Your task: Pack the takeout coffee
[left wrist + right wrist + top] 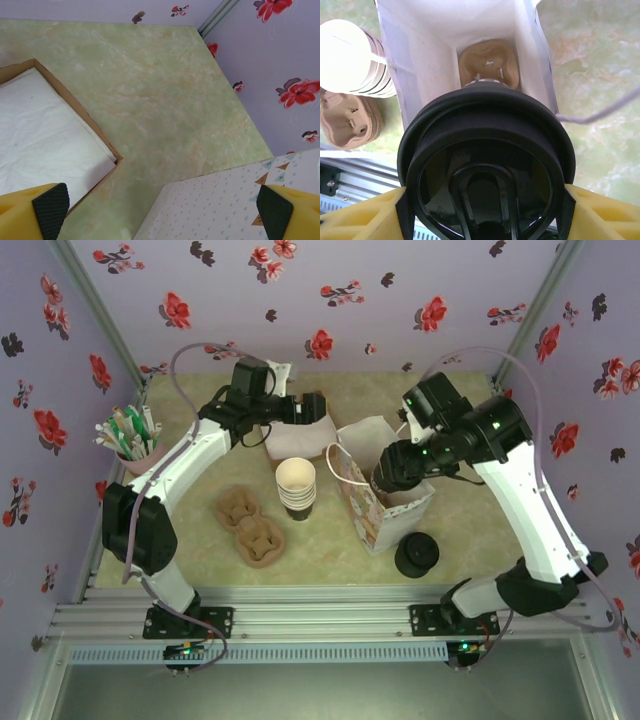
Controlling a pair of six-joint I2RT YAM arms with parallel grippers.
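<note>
Hanging folded over the paper bag (430, 35), the right tool (485, 215) clamps the takeout coffee (485, 150); the left tool (162, 210) gapes wide

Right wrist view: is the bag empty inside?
No, a brown cup carrier lies at the bottom of the open bag.

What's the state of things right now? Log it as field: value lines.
left end effector: open, empty, between napkin box and paper bag
right end effector: shut on the takeout coffee, fingers either side of its black lid
takeout coffee: held at the bag's open mouth
paper bag: upright, pulp carrier at its bottom
table: cup stack, spare carriers, lid pile
</note>
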